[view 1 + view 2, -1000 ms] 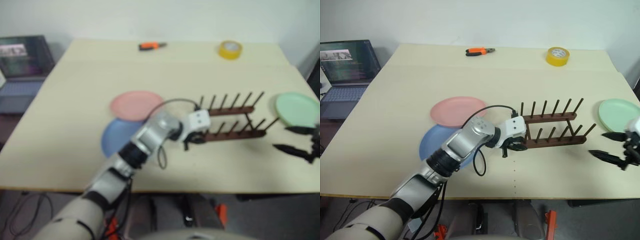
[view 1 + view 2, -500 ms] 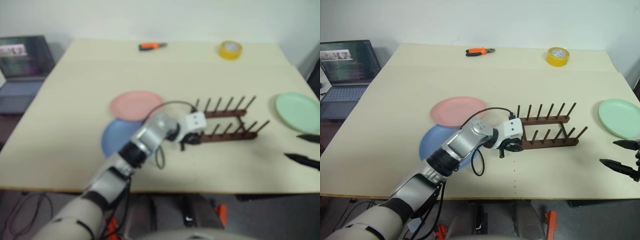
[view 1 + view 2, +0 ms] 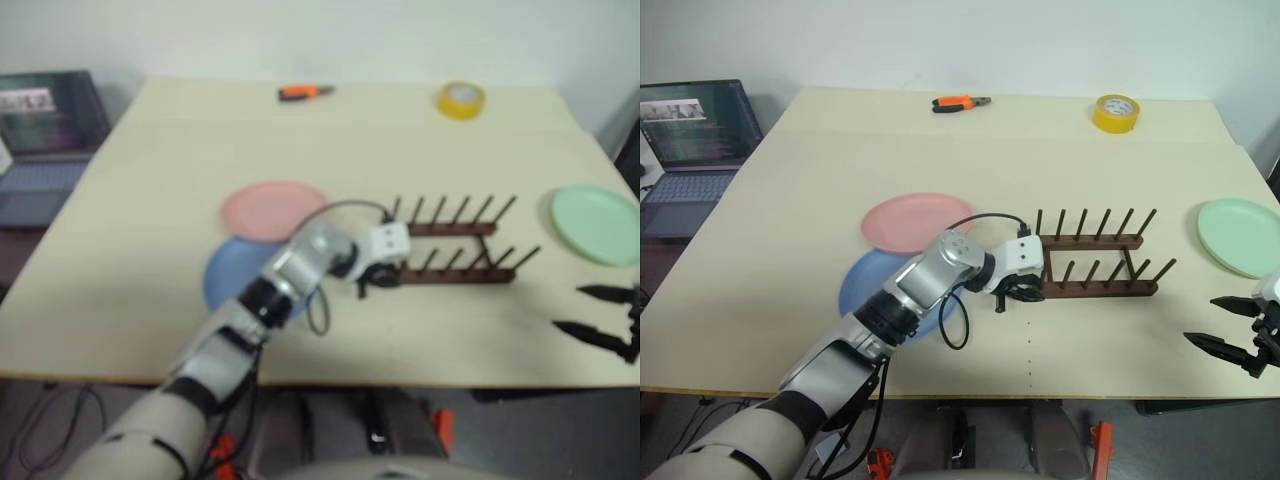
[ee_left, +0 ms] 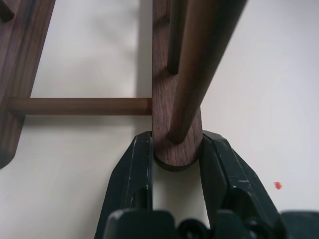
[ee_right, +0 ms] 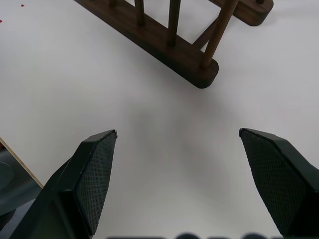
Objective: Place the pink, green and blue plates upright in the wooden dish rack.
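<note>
The wooden dish rack (image 3: 1095,262) stands empty on the table, right of centre. My left gripper (image 3: 1025,292) is shut on the left end of its near rail; the left wrist view shows both fingers (image 4: 134,169) pressed against the rounded rail end (image 4: 177,114). The pink plate (image 3: 905,222) lies flat left of the rack. The blue plate (image 3: 862,283) lies flat in front of it, partly under my left arm. The green plate (image 3: 1240,235) lies flat at the table's right edge. My right gripper (image 3: 1230,325) hangs open and empty near the front right corner, short of the rack's right end (image 5: 199,74).
A yellow tape roll (image 3: 1114,111) and orange-handled pliers (image 3: 960,103) lie at the far side of the table (image 3: 790,200). An open laptop (image 3: 690,130) sits off the table's left side. The table's near edge runs just below my right gripper.
My right gripper has drawn back and down toward the table's near edge, still open. The rack has shifted slightly to the left in my left gripper's hold.
</note>
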Controlling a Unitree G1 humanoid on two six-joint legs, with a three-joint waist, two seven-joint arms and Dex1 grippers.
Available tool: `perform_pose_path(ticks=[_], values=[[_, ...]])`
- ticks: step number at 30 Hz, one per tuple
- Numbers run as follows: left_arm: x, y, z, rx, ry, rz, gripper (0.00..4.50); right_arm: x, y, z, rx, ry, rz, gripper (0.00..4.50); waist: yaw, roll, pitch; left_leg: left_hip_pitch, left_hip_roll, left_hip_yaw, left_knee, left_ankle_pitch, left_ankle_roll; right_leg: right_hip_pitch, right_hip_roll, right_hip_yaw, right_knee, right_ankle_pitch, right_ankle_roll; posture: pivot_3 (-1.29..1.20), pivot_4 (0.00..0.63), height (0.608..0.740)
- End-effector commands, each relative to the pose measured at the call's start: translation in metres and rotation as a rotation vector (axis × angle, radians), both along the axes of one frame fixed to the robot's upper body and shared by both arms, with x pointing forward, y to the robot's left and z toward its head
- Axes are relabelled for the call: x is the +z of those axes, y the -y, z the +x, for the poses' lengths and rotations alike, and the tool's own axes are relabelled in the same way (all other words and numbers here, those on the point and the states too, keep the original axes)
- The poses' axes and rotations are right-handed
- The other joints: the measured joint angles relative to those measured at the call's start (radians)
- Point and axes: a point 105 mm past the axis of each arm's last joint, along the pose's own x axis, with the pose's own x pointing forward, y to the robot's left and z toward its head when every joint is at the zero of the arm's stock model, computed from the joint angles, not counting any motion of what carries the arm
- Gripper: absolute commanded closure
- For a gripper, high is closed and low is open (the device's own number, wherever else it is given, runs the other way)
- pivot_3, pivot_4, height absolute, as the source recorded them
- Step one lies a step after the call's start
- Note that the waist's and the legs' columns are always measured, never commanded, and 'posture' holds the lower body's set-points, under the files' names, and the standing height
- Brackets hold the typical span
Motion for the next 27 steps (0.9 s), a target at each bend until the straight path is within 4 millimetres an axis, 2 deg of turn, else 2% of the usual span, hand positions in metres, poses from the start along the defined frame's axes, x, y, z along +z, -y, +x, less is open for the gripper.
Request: perform_pose_path(ticks=[1, 6, 10, 16, 21, 27], values=[[0.015, 0.005, 0.009, 0.010, 0.065, -0.019, 3.53, 0.006, -0.003, 0.001, 0.009, 0.028, -0.009, 0.19, 0.001, 0.000, 0.000, 0.000, 0.000, 0.000, 0.000, 0.000, 0.000, 0.000, 0.000, 0.000, 0.000, 0.000, 0.000, 0.00, 0.150, 0.740], [0.010, 0.002, 0.016, 0.039, 0.090, 0.024, 3.53, 0.004, -0.006, 0.002, 0.013, 0.021, -0.004, 0.19, 0.000, 0.000, 0.000, 0.000, 0.000, 0.000, 0.000, 0.000, 0.000, 0.000, 0.000, 0.000, 0.000, 0.000, 0.000, 0.00, 0.150, 0.740], [0.006, 0.001, 0.016, 0.047, 0.096, 0.034, 2.17, 0.005, -0.005, 0.005, 0.016, 0.023, -0.008, 0.19, -0.001, 0.000, 0.000, 0.000, 0.000, 0.000, 0.000, 0.000, 0.000, 0.000, 0.000, 0.000, 0.000, 0.000, 0.000, 0.00, 0.150, 0.740], [0.012, -0.001, 0.020, 0.058, 0.125, 0.027, 0.02, 0.004, -0.006, 0.008, 0.024, 0.020, -0.011, 0.19, -0.001, 0.000, 0.000, 0.000, 0.000, 0.000, 0.000, 0.000, 0.000, 0.000, 0.000, 0.000, 0.000, 0.000, 0.000, 0.00, 0.150, 0.740], [0.029, -0.008, 0.024, 0.070, 0.166, 0.012, 0.02, 0.004, -0.006, 0.009, 0.031, 0.017, -0.012, 0.19, -0.002, 0.000, 0.000, 0.000, 0.000, 0.000, 0.000, 0.000, 0.000, 0.000, 0.000, 0.000, 0.000, 0.000, 0.000, 0.00, 0.150, 0.740], [0.050, -0.023, 0.018, 0.044, 0.201, 0.007, 0.02, 0.001, -0.007, 0.013, 0.039, 0.004, -0.009, 0.19, -0.001, 0.000, 0.000, 0.001, 0.000, 0.000, 0.000, 0.000, 0.000, 0.000, 0.000, 0.000, 0.000, 0.000, 0.000, 0.00, 0.150, 0.740]])
